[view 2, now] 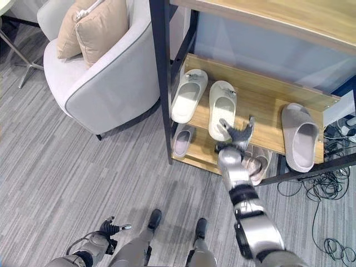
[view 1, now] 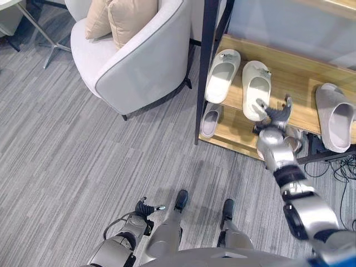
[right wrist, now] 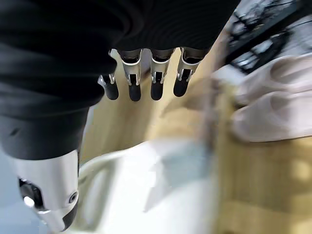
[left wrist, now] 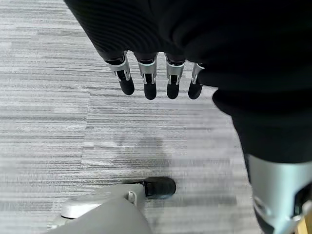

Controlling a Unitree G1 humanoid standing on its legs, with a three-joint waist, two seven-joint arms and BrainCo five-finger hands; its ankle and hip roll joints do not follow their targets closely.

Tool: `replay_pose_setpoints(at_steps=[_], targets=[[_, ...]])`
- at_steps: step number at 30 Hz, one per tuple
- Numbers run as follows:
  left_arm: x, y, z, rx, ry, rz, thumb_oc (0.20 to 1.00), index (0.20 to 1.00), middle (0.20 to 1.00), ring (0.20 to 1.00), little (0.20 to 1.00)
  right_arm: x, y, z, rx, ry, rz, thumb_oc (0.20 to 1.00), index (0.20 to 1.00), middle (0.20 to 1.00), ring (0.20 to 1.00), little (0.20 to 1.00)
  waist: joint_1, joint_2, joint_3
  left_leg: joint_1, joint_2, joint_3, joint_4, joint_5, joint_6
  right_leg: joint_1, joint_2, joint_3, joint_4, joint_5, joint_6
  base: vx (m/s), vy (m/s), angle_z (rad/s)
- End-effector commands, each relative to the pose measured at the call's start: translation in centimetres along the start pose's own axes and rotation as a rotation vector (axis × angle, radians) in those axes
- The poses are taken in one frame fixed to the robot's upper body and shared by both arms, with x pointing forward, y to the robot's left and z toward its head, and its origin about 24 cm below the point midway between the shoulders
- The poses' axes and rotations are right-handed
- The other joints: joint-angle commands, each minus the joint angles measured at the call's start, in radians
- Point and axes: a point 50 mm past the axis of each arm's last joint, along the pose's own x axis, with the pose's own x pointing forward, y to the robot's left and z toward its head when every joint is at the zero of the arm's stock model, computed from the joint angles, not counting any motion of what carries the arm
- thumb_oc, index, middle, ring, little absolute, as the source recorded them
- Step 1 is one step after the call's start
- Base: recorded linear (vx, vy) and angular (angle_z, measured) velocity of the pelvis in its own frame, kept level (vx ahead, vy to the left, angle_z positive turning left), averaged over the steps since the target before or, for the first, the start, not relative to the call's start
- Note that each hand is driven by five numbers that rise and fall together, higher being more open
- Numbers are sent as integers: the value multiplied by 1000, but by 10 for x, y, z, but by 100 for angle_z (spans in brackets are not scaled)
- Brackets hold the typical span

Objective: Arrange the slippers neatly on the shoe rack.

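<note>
Side by side, cream slippers point(view 1: 239, 83) upright

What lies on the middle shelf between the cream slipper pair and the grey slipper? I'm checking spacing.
Bare wooden shelf separates the cream slipper pair from the grey slipper, seen in both eye views; the right hand hovers near the pair.

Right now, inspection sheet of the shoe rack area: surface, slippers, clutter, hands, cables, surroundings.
Surface: wooden shoe rack with dark frame, on grey striped floor.
Job's things: cream slipper pair side by side on the middle shelf; grey slipper apart at the shelf's right; small slipper and pink slippers on the shelf below.
Clutter: nothing seen.
Hands: right hand open at the pair's right slipper; left hand open, beside the left leg.
Cables: tangle beside the rack.
Surroundings: armchair with cushions.
</note>
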Motion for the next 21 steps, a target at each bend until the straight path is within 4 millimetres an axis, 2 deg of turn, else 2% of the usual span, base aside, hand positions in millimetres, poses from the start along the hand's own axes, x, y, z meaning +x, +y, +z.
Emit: replay_pose_setpoints(at_steps=[1, 4, 8, 13, 21], targets=[[1, 0, 2, 21, 32, 27, 1000, 1000, 1000, 1000, 1000, 11, 1, 30, 9, -137, 3, 1000, 1000, 1000, 1000, 1000, 3, -5, 17, -6, 7, 58, -1, -113, 13, 50, -82, -11, 32, -27, 70, 2, 6, -7], [0, -2, -2, 22, 42, 17, 1000, 1000, 1000, 1000, 1000, 1, 3, 16, 17, -107, 39, 1000, 1000, 1000, 1000, 1000, -4, 1, 8, 1, 7, 65, -1, -116, 13, 55, -82, -10, 29, -30, 69, 0, 0, 0], [0, -1, -3, 18, 45, 19, 1000, 1000, 1000, 1000, 1000, -1, 5, 16, 23, -109, 57, 1000, 1000, 1000, 1000, 1000, -3, 3, 4, 4, 8, 67, -1, -118, 13, 57, -84, -13, 26, -29, 69, 0, 0, 0], [-1, -1, -10, 25, 67, 21, 1000, 1000, 1000, 1000, 1000, 0, 12, 27, 36, -146, 87, 1000, 1000, 1000, 1000, 1000, 0, 0, 3, 6, 11, 69, -1, -117, 12, 57, -82, -11, 24, -27, 67, 0, 0, 0], [-1, -2, -11, 20, 73, 18, 1000, 1000, 1000, 1000, 1000, -8, 19, 18, 32, -123, 151, 1000, 1000, 1000, 1000, 1000, -2, -6, 0, 15, 13, 73, -1, -119, 12, 66, -81, -10, 25, -28, 67, 0, 0, 0]])
